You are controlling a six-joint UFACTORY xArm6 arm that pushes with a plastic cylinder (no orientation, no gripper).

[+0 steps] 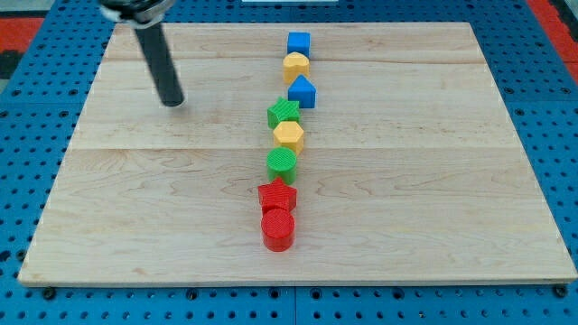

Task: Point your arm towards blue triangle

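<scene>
The blue triangle [303,91] sits third from the top in a column of blocks running down the middle of the wooden board. My tip [172,102] is at the upper left of the board, well to the view's left of the blue triangle and about level with it, touching no block. Above the triangle are a blue cube [299,43] and a yellow round block [296,65]. Below it are a green star-like block [284,114] and a yellow hexagon [288,135].
Lower in the column are a green cylinder [282,163], a red star [277,195] and a red cylinder [277,229]. The wooden board [433,181] lies on a blue pegboard surface [27,99].
</scene>
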